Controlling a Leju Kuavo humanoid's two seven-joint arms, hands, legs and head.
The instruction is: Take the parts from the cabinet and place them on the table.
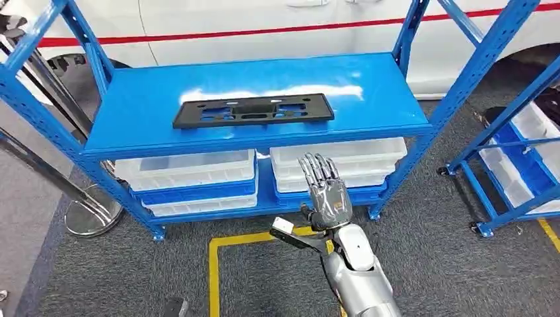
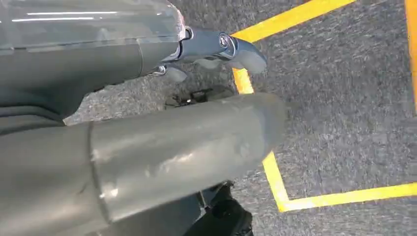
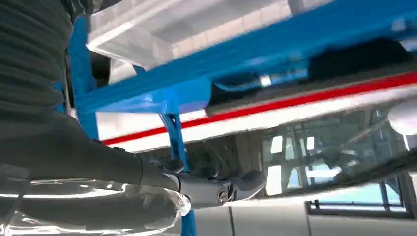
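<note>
1. Nearest, the right hand [image 1: 325, 191] rises on its silver arm over dark grey, coarse-pile carpet [image 1: 429, 264] marked with yellow tape lines [image 1: 214, 264]. Its metallic fingers are straight, slightly spread and hold nothing.
2. In the left wrist view, the left hand [image 2: 147, 147] hangs over the same carpet, its smooth, thick grey thumb and a darker finger with a glossy joint in sight. Whether its fingers are apart or curled I cannot tell.
3. Beyond stands the blue steel cabinet [image 1: 422, 125] with perforated uprights. Its lower shelf carries translucent white plastic bins [image 1: 191, 175] stacked on blue trays.
4. The part [image 1: 254, 110], a flat, long, black plastic plate with rectangular cut-outs, lies on the glossy top shelf, well apart from the right hand.
5. Farthest is a white vehicle body [image 1: 264, 26] with a red stripe.
</note>
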